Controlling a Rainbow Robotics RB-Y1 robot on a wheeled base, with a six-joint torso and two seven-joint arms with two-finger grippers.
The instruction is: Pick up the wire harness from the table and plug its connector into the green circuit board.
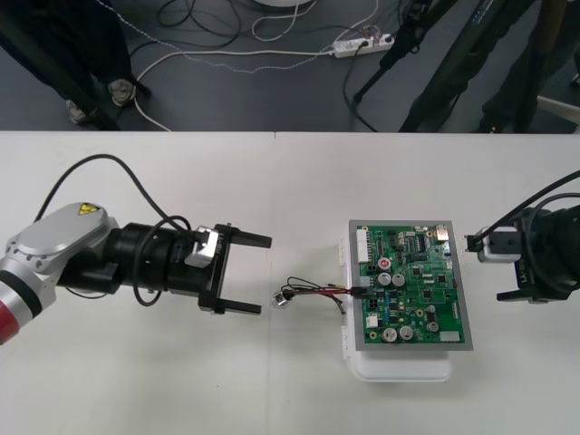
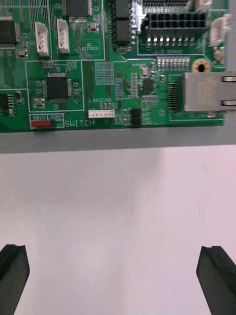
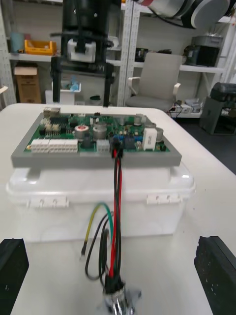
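While just beyond left tool (image 1: pixel 265 275), harness (image 1: pixel 313 292) at board (image 1: pixel 412 285).

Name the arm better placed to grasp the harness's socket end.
Left. The left hand, open, faces the socket lying just ahead of it; the right hand, also open, waits beyond the circuit board.

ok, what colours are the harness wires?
The wires are red, black and green; the left wrist view shows them best.
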